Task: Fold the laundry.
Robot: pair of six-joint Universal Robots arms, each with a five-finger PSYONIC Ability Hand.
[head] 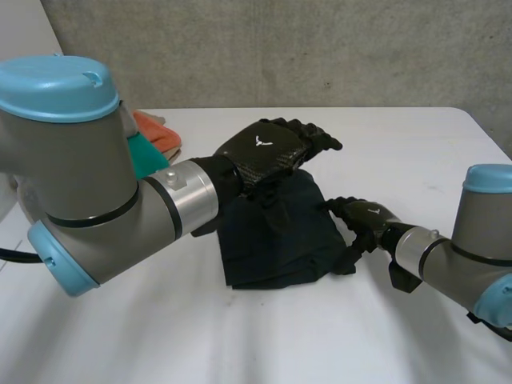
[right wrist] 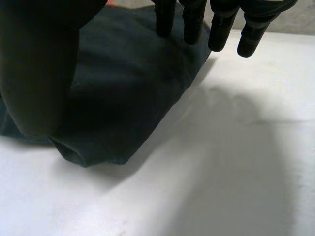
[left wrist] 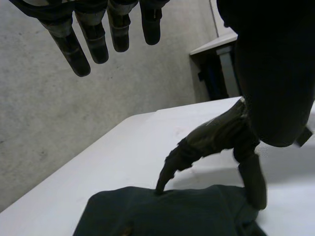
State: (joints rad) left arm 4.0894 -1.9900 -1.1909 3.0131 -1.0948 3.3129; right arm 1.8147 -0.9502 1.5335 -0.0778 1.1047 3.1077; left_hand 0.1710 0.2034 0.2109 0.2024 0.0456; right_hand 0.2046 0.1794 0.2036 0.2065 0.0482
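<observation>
A dark folded cloth (head: 276, 232) lies on the white table (head: 400, 144) in the middle. My left hand (head: 272, 148) hovers above the cloth's far edge, fingers straight and holding nothing; in its wrist view the fingers (left wrist: 93, 39) hang free over the cloth (left wrist: 167, 214). My right hand (head: 364, 220) is at the cloth's right edge. The left wrist view shows that right hand (left wrist: 216, 135) with a fingertip down on the cloth. In the right wrist view its straight fingers (right wrist: 221, 24) reach over the cloth (right wrist: 123, 88), with the thumb beside it.
An orange cloth (head: 156, 132) and a teal cloth (head: 144, 156) lie at the back left, partly behind my left arm. Bare table (right wrist: 221, 147) stretches to the right of and in front of the dark cloth. A grey wall stands behind the table.
</observation>
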